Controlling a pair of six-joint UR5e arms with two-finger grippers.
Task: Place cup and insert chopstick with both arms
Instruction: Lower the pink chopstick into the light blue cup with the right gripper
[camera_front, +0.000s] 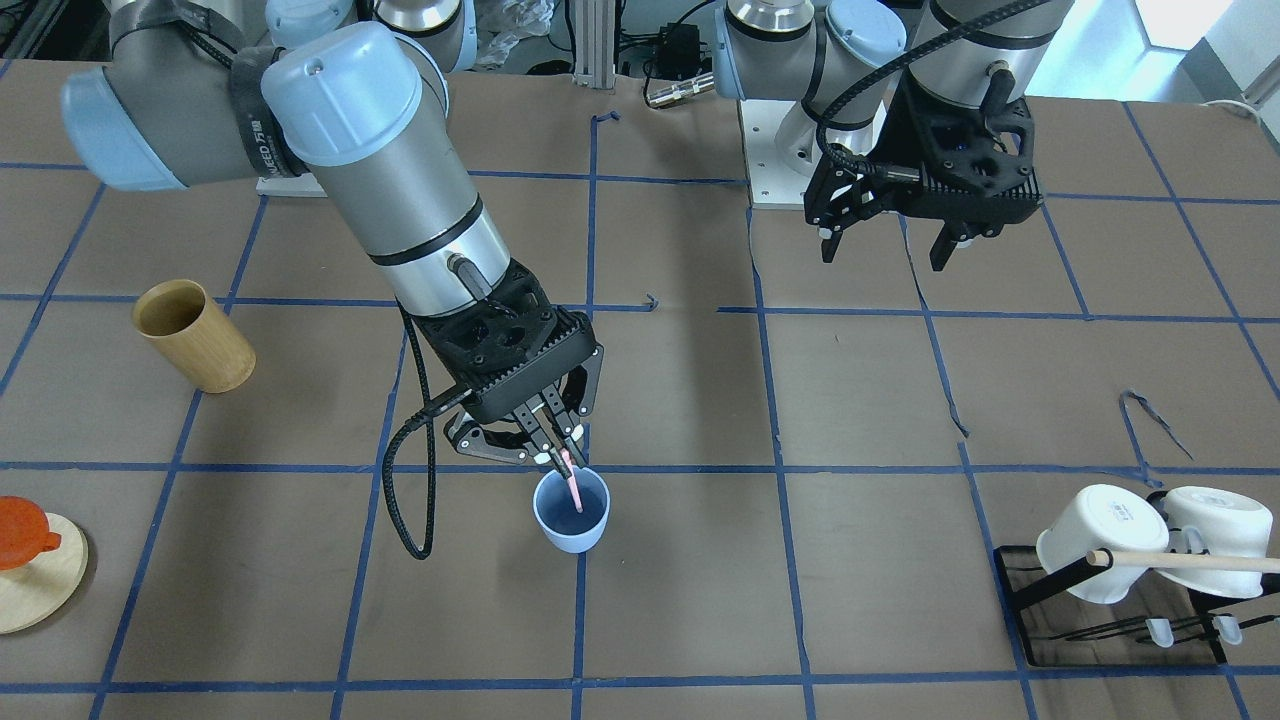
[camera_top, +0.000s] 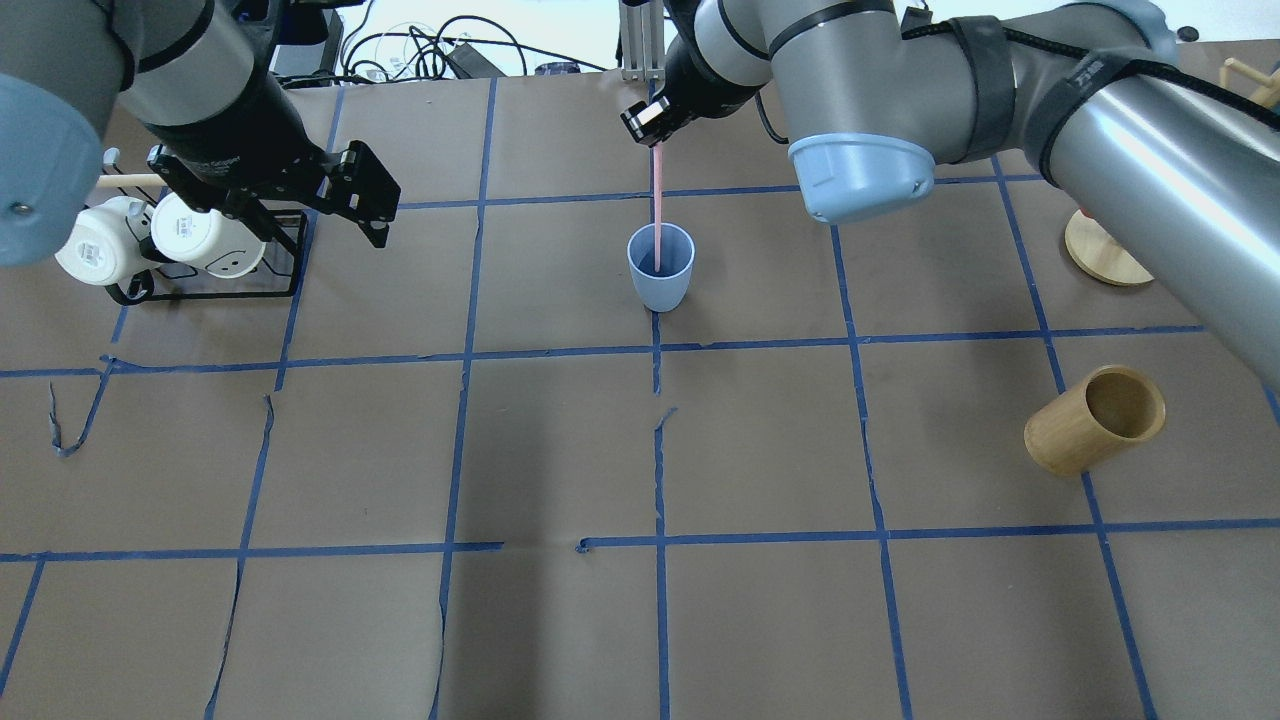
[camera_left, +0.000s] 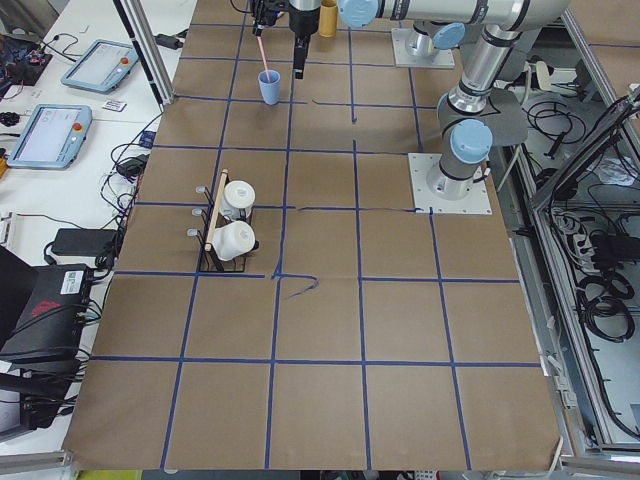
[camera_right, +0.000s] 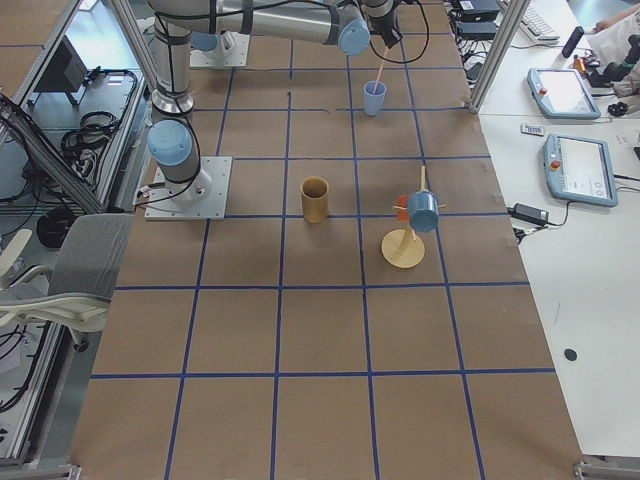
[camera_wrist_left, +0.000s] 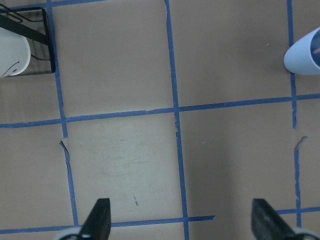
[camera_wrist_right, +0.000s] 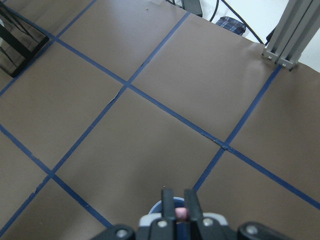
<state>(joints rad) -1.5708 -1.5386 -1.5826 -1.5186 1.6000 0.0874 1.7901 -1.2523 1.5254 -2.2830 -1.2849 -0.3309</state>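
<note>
The pale blue cup (camera_front: 571, 512) stands upright on the table; it also shows in the overhead view (camera_top: 661, 267) and at the left wrist view's right edge (camera_wrist_left: 306, 54). My right gripper (camera_front: 562, 456) is shut on the top of a pale pink chopstick (camera_top: 657, 208), whose lower end is inside the cup. In the right wrist view the pink tip (camera_wrist_right: 180, 213) sits between the shut fingers, with the cup rim just below. My left gripper (camera_front: 886, 250) is open and empty, hovering above the table beside the mug rack, well away from the cup.
A tan wooden cup (camera_top: 1096, 420) stands on my right side. A black rack with white mugs (camera_top: 185, 245) and a wooden rod stands on my left side. A round wooden stand (camera_front: 35, 575) with an orange object stands at the far right.
</note>
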